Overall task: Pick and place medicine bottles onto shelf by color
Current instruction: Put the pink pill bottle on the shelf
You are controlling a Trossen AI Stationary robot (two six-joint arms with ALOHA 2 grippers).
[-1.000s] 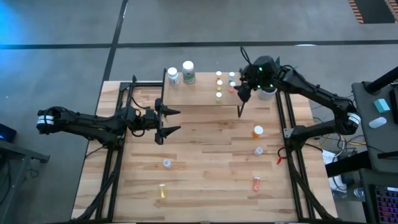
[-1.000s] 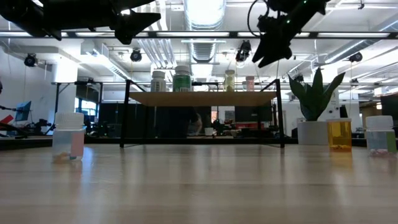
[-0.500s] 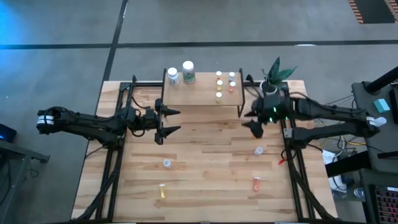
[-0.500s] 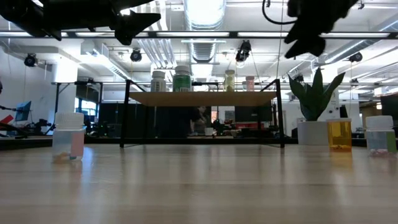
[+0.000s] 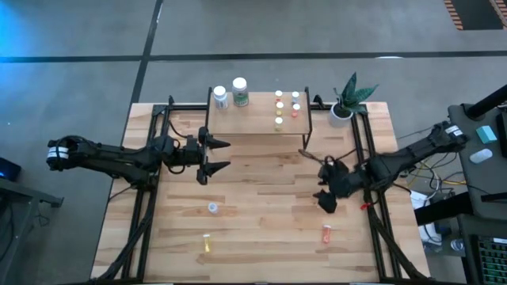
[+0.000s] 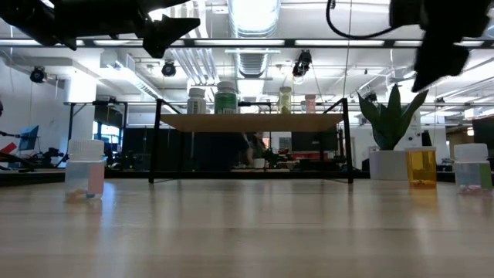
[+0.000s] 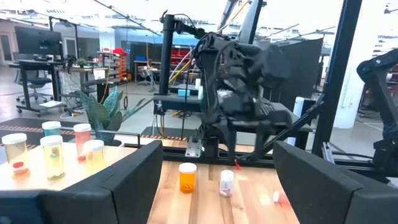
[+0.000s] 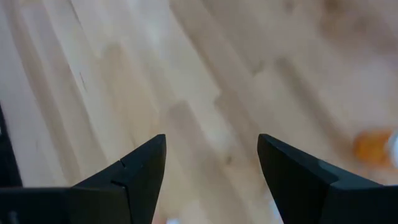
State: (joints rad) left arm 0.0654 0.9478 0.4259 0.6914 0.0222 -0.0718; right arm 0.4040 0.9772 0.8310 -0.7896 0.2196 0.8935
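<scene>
Nearest the table's front edge, a yellow bottle (image 5: 207, 242) lying toward the left and an orange-red bottle (image 5: 325, 233) toward the right, well apart; a little farther back, a clear bottle (image 5: 212, 207) alone on the bare wooden table (image 5: 261, 229); right gripper (image 5: 326, 199) low over the right side of the table, between the orange-red bottle and the shelf, fingers (image 8: 140, 165) spread apart and pointing down at bare boards, nothing between them; an amber bottle (image 7: 186, 177) and a small pale bottle (image 7: 226, 183) upright just below that arm in the left wrist view, hidden under it from above; left gripper (image 5: 216, 155) at mid-table on the left, near the shelf's front left corner, fingers (image 7: 132, 177) wide apart and empty, aimed across toward the right arm; farther back, shelf (image 5: 253, 123) on its black legs, with two larger white-capped bottles (image 5: 230, 93) at its left rear and five small bottles (image 5: 285, 105) in two short rows at its right; potted plant (image 5: 343, 103) just beside the shelf's right end at the table's far corner
</scene>
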